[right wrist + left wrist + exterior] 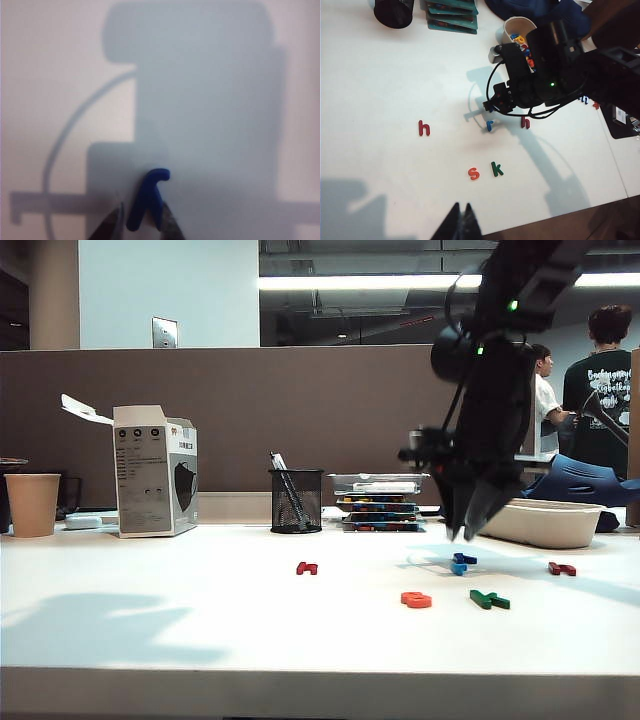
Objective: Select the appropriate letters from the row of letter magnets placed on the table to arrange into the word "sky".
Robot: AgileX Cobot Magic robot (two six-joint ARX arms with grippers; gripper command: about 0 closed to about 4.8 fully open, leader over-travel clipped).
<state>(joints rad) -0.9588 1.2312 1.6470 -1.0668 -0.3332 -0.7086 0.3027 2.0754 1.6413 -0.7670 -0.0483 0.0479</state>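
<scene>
On the white table (200, 620) the orange-red "s" (416, 599) and the green "k" (490, 600) lie side by side near the front. They show again as the "s" (474, 173) and "k" (497, 169) in the left wrist view. The dark blue letter (464, 559) lies further back, beside the light blue one (458, 568). My right gripper (462, 536) hangs just above it, open. In the right wrist view the dark blue letter (148, 197) sits between that gripper's (141, 226) fingertips. My left gripper (461, 212) is shut and empty over the table's front edge.
Two dark red letters lie apart, one (307, 568) to the left and one (562, 568) to the right. At the back stand a paper cup (32, 504), a carton (155, 472), a mesh pen cup (296, 502), a stack of cards (380, 505) and a white bowl (545, 523).
</scene>
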